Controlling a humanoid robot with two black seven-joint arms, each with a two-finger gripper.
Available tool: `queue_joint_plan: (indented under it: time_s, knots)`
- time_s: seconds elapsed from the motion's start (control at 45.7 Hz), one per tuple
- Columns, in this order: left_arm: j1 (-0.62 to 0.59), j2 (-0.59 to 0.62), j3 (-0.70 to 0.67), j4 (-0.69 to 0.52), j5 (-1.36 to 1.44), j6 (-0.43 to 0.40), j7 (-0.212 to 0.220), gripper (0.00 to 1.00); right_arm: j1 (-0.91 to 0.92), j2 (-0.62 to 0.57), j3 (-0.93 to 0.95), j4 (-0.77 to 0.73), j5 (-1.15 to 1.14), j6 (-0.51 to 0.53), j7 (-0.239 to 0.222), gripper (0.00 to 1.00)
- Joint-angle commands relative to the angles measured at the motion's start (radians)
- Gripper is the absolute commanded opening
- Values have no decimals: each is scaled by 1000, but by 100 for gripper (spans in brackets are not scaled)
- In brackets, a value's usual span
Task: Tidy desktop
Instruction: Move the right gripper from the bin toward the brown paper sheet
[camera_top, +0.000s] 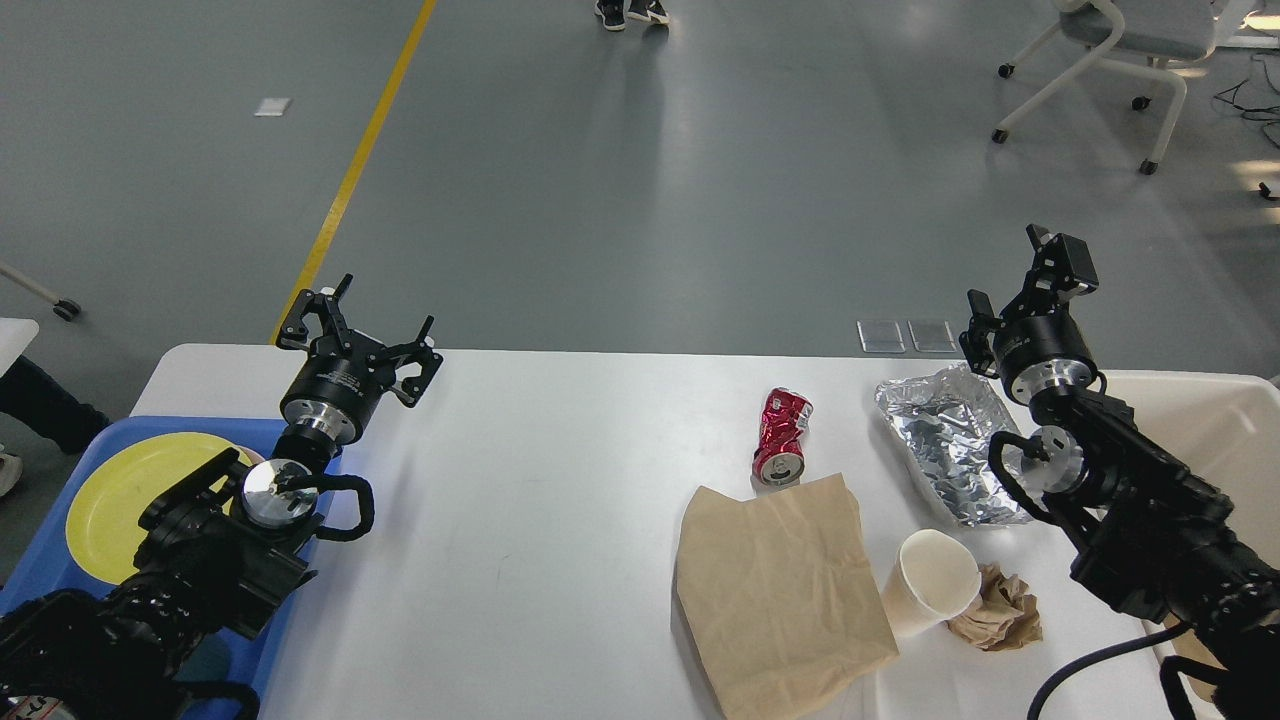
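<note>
The white desktop (560, 480) fills the lower view. On its right half lie a crushed red can (782, 436), a flat brown paper bag (785, 590), a white paper cup (935, 582) standing upright, a crumpled brown paper ball (1000, 620) and a crumpled foil tray (945, 442). My left gripper (358, 330) is open and empty above the desktop's far left edge. My right gripper (1020, 285) is open and empty, raised above the far right corner, beside the foil tray.
A blue tray (45, 575) with a yellow plate (125, 490) sits at the left under my left arm. A cream-white bin (1200, 420) stands at the right behind my right arm. A wheeled chair (1100, 60) stands far back right.
</note>
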Motion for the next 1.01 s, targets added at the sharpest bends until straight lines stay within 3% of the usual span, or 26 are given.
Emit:
queue_joint_plan:
  time_s: [0.0,0.722,0.788,0.985]
  knots:
    - [0,0,0,0,0,0,0,96,-5,2,-4,-11,0,1,2,100]
    - [0,0,0,0,0,0,0,96,-5,-67,-33,6,-20,10,8,100]
    - [0,0,0,0,0,0,0,96,16,-69,-116,12,-29,15,3,100]
    - [0,0,0,0,0,0,0,96,229,-121,-694,13,-115,70,0,100]
